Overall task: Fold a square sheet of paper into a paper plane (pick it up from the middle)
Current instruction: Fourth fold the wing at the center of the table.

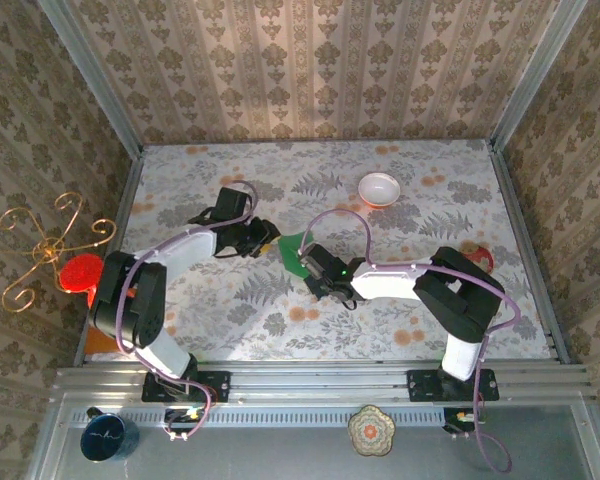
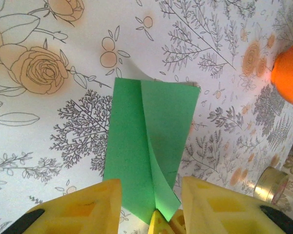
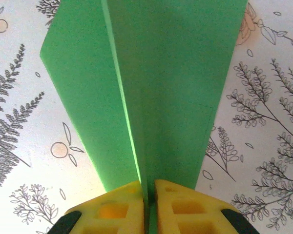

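The bright-green paper (image 1: 294, 251) is folded into a narrow shape with a raised centre crease, like a paper plane, and lies low over the flowered table between the two arms. My right gripper (image 1: 309, 270) is shut on its crease; in the right wrist view the yellow fingers (image 3: 122, 204) pinch the green fold (image 3: 161, 97) at the paper's narrow end. My left gripper (image 1: 269, 237) is open. Its fingers (image 2: 83, 209) stand wide on either side of the same end of the paper (image 2: 136, 141) without touching it, and the right gripper's fingertips show between them.
A white bowl with a red rim (image 1: 379, 187) sits at the back right of centre. An orange object (image 2: 289, 73) and a small gold tin (image 2: 271, 183) lie off to one side. A red item (image 1: 80, 272) and a gold wire stand (image 1: 40, 250) are at the far left.
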